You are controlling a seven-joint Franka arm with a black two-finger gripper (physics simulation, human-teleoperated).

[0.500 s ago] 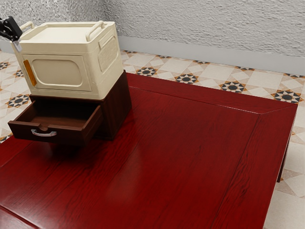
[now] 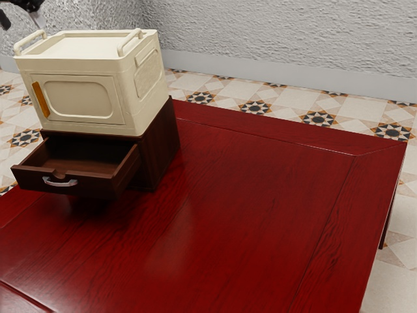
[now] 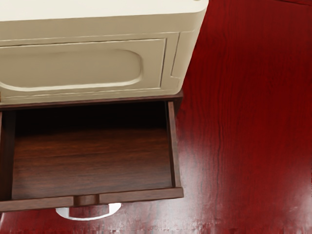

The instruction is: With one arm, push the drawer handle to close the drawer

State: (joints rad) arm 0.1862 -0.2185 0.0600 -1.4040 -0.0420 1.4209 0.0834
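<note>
The black metal pincer (image 2: 27, 4) hangs higher than the open, dark-brown wooden drawer (image 3: 92, 161); I cannot tell how wide it is spread or whether it grips anything. Below and apart from it is the drawer's curved silver handle (image 2: 60, 183). The cream, rounded-edged plastic box (image 2: 83, 98) is also near the pincer, above the drawer.
</note>
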